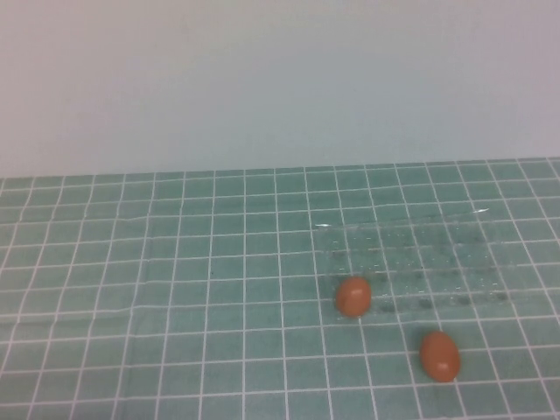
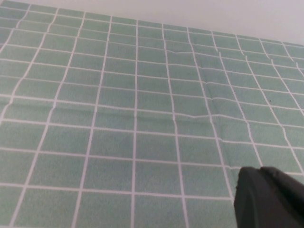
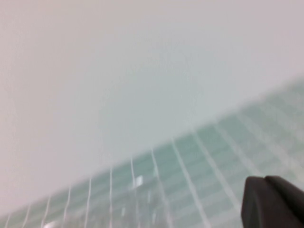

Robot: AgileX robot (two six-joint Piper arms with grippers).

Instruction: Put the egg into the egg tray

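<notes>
Two orange-brown eggs show in the high view. One egg [image 1: 353, 296] sits at the front left corner of the clear egg tray [image 1: 411, 258]; I cannot tell whether it is in a cup or against the rim. The other egg [image 1: 439, 355] lies on the mat in front of the tray, apart from it. Neither arm shows in the high view. My left gripper [image 2: 260, 172] shows only as a dark tip over bare mat, shut and empty. My right gripper [image 3: 264, 179] is a dark tip, shut and empty, raised and facing the wall.
A green mat with a white grid [image 1: 175, 289] covers the table. A plain pale wall [image 1: 280, 79] stands behind it. Faint white glints [image 3: 137, 181] show low in the right wrist view.
</notes>
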